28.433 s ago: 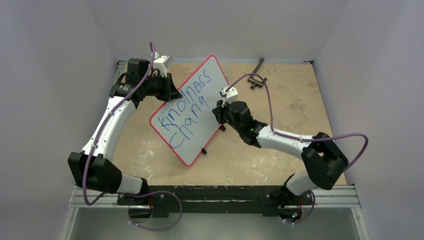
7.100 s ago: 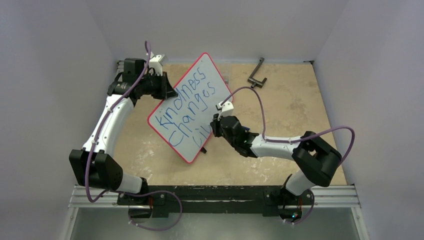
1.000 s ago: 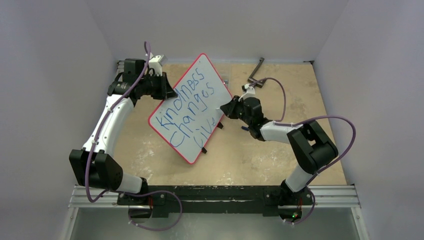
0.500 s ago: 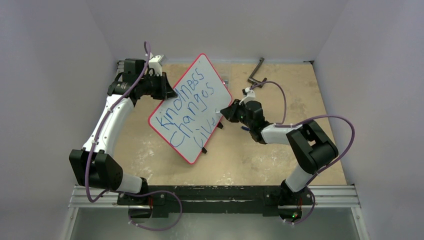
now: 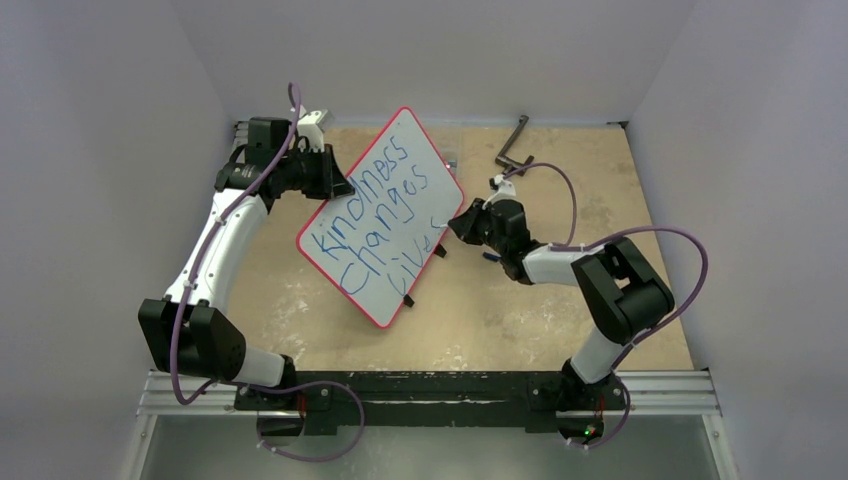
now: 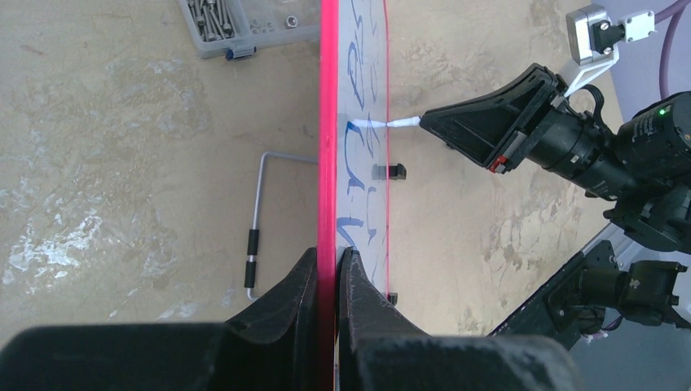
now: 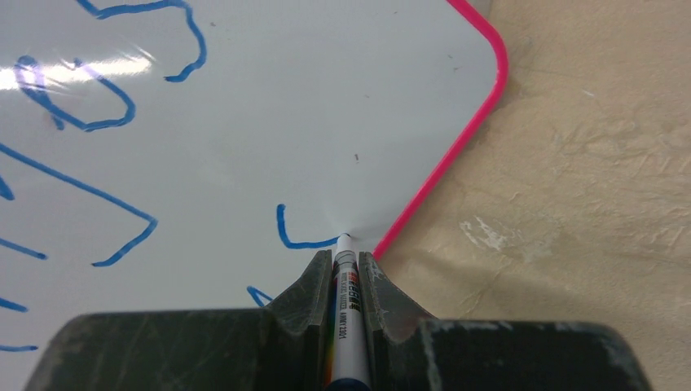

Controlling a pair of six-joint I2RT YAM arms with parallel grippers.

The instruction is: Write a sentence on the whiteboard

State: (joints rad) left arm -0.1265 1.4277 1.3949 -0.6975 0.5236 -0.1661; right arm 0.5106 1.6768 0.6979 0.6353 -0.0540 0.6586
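Observation:
The whiteboard (image 5: 372, 300), white with a thin red rim, stands tilted on the table between the arms. The sentence (image 5: 385, 200) runs across it in slanted blue lines: "Kindness changes lives". My left gripper (image 5: 335, 180) is shut on the board's upper left edge; in the left wrist view the gripper (image 6: 328, 254) pinches the red rim (image 6: 328, 122). My right gripper (image 5: 462, 222) is at the board's right edge. In the right wrist view that gripper (image 7: 345, 259) is shut on a white marker (image 7: 345, 309), whose tip touches the board at the end of a blue stroke (image 7: 293, 240), close to the rim (image 7: 456, 155).
A black L-shaped tool (image 5: 515, 145) lies at the back right. Behind the board are a clear box of screws (image 6: 236, 24) and a bent metal rod with black grips (image 6: 254, 236). Small black clips (image 5: 407, 299) stick out of the board's lower edge. Walls close in on three sides.
My right gripper has shifted slightly along the board's right edge, and the marker has added a blue stroke at the end of the bottom word. The left arm and the board have not moved.

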